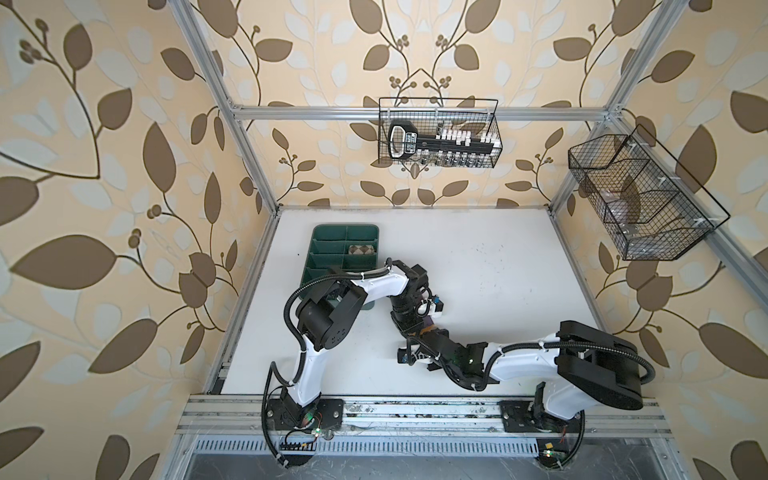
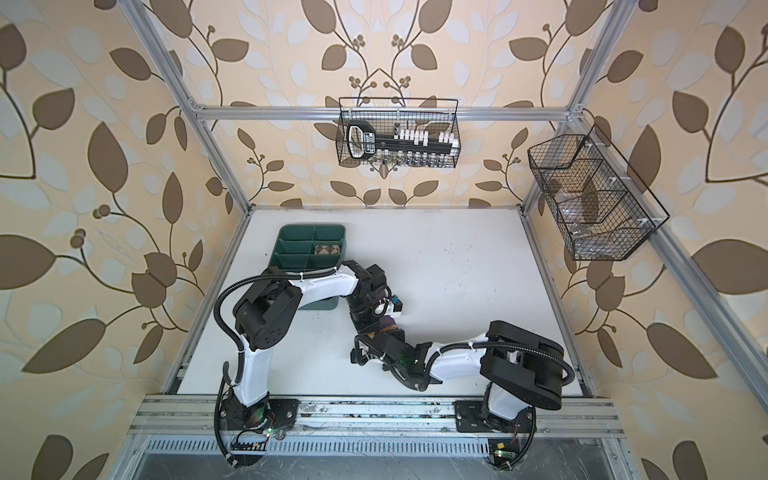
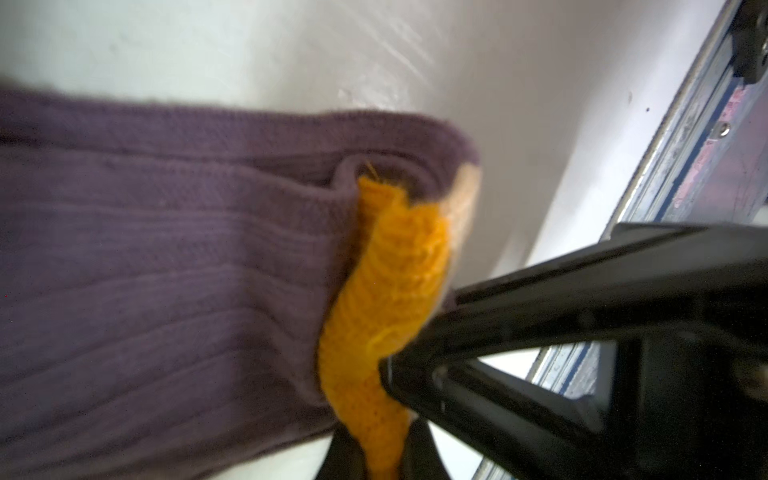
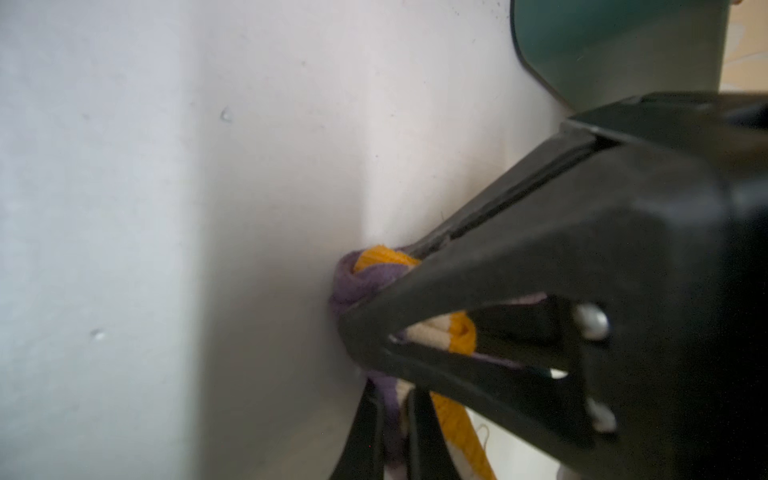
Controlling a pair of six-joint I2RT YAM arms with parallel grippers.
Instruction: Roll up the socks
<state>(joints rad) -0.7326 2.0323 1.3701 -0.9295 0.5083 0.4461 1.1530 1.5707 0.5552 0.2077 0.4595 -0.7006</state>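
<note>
Bimanual sock rolling, seen at about the halfway stage. The tan argyle sock [image 1: 361, 250] lies as a compact bundle in the green tray [image 1: 328, 232], which stands near the back left corner of the tabletop [image 1: 498, 270]. It sits in the column of compartments nearer the tabletop's middle, second from the back edge, so this sock appears finished.

The purple sock [image 3: 166, 249] lies near the middle of the tabletop. In both top views it is largely hidden beneath the two wrists that meet over it. The left wrist view shows its ribbed body spread flat and unrolled.

The left gripper [image 3: 376, 415] is pinched narrowly on the orange toe end, which is bunched between its fingers. The right gripper [image 4: 370, 374] is closed tight on a fold of the same purple and orange fabric, just beside the left one.

Judged remaining: the rest of the rolling of the purple sock from the toe end, and probably its placing in a free tray compartment.
</note>
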